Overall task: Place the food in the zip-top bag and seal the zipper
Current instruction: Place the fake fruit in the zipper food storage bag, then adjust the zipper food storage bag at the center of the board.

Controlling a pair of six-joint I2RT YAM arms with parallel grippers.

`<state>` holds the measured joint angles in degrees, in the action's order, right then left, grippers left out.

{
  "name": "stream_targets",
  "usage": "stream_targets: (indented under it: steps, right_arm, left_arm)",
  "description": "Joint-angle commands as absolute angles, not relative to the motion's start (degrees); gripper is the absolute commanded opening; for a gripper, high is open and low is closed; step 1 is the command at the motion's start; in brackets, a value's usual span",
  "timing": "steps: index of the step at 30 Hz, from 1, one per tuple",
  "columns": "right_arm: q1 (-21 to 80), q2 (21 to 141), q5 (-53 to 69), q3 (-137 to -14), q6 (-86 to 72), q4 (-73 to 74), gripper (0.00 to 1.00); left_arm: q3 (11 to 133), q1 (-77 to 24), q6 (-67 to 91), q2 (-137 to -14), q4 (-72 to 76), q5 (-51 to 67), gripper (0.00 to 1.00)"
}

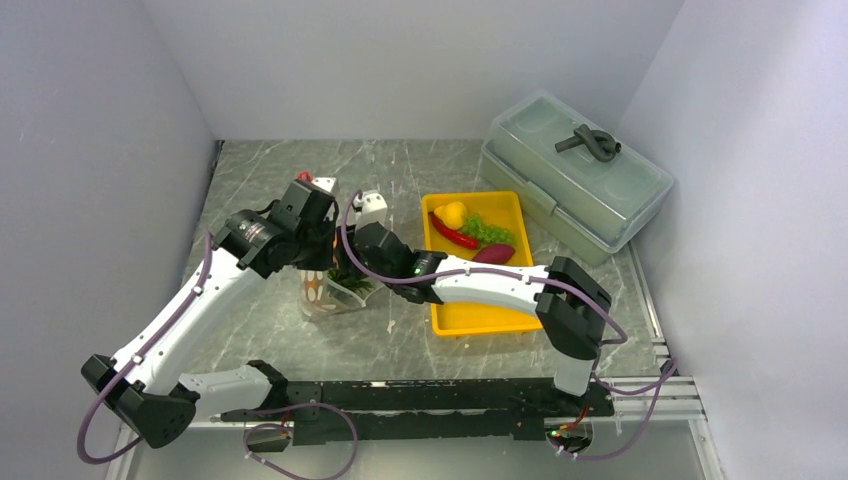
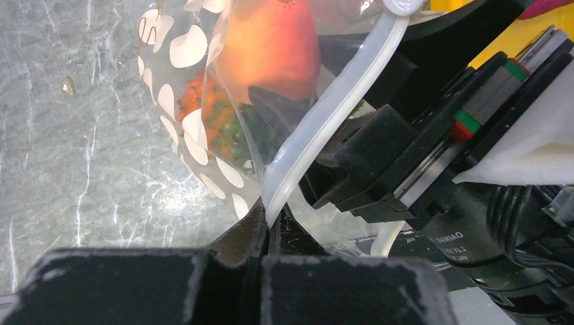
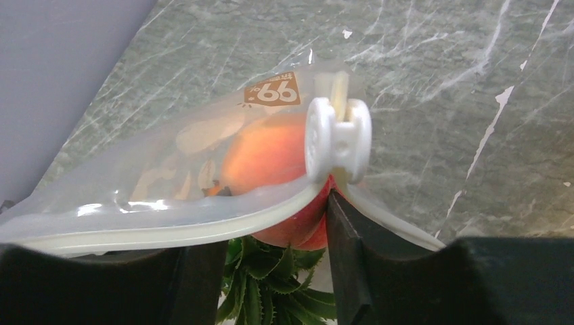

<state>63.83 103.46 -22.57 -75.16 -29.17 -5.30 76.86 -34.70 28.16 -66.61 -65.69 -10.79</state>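
The zip-top bag (image 1: pixel 322 295) stands left of the tray, clear with white dots (image 2: pixel 183 51). Inside are the orange round fruit (image 2: pixel 271 47) and the pineapple (image 2: pixel 216 118). My left gripper (image 2: pixel 271 223) is shut on the zipper strip (image 2: pixel 325 115) at the bag's mouth. My right gripper (image 3: pixel 264 257) is open at the mouth. The zipper (image 3: pixel 169 233) runs across its fingers (image 3: pixel 345 257), and a white slider (image 3: pixel 337 139) sits above the right one. The orange fruit (image 3: pixel 267 156) and the pineapple's green crown (image 3: pixel 271 291) show between them. The lemon (image 1: pixel 452 213), chili (image 1: pixel 452 236) and grapes (image 1: pixel 488 230) lie in the tray.
The yellow tray (image 1: pixel 480 315) lies right of the bag and also holds a purple item (image 1: pixel 493 254). A grey-green lidded box (image 1: pixel 575 175) stands at the back right. White walls close the left, back and right sides.
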Motion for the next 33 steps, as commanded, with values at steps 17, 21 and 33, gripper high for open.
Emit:
stream_targets:
  steps: [17, 21, 33]
  right_arm:
    - [63.9, 93.16, -23.67, -73.1, -27.51, -5.91, 0.75]
    - [63.9, 88.93, -23.62, -73.32, -26.27, -0.42, 0.74]
    - [63.72, 79.05, -23.79, -69.66, -27.6, 12.97, 0.74]
  left_arm:
    - [80.26, -34.62, 28.67, -66.35, -67.33, -14.21, 0.03]
    - [81.3, -34.58, 28.57, -67.01, -68.39, -16.27, 0.03]
    - [83.62, -34.54, 28.98, -67.98, -68.96, -17.14, 0.02]
